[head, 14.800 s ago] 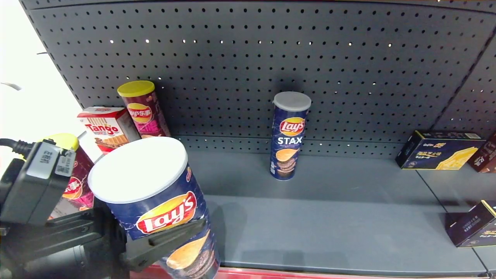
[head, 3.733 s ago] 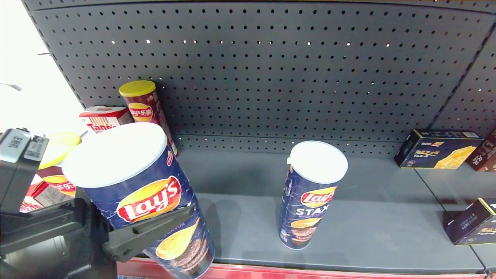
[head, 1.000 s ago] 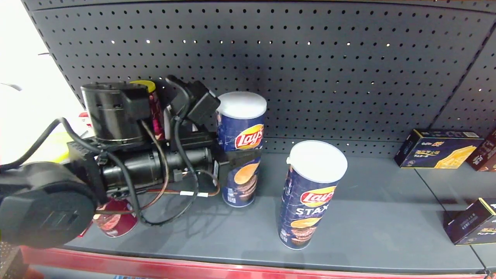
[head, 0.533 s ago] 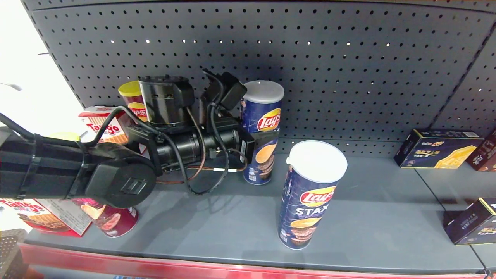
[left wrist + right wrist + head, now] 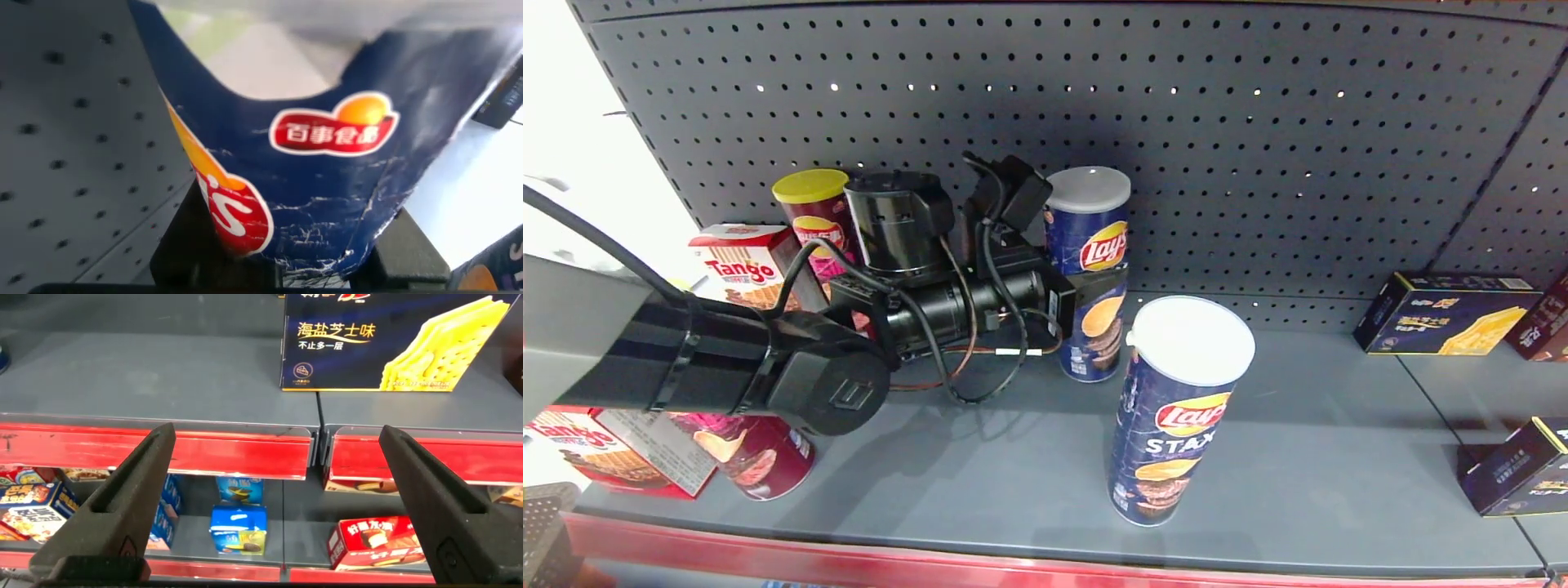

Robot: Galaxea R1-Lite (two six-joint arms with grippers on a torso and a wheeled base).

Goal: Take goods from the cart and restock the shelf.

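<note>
My left gripper (image 5: 1099, 287) is shut on a blue chips can (image 5: 1089, 238) with a white lid, held upright at the back of the grey shelf (image 5: 1307, 457) close to the pegboard. Its base is at or just above the shelf board. In the left wrist view the same blue can (image 5: 327, 163) sits between the black fingers (image 5: 194, 255). A second blue can (image 5: 1178, 408) stands upright nearer the shelf's front edge, to the right of the held one. My right gripper (image 5: 282, 508) is open with nothing in it, in front of a red shelf edge (image 5: 237, 449).
Left of the arm stand a red can with a yellow lid (image 5: 815, 214) and a wafer box (image 5: 742, 265); another red can (image 5: 760, 457) and box (image 5: 580, 445) sit front left. Dark boxes (image 5: 1450, 314) (image 5: 1515, 474) lie at the right. A cracker box (image 5: 384, 339) sits above the red edge.
The left arm has carried the blue can from the shelf's front left to the back, rightward and toward the pegboard. The other blue can now stands nearer the front than 14.8 s ago.
</note>
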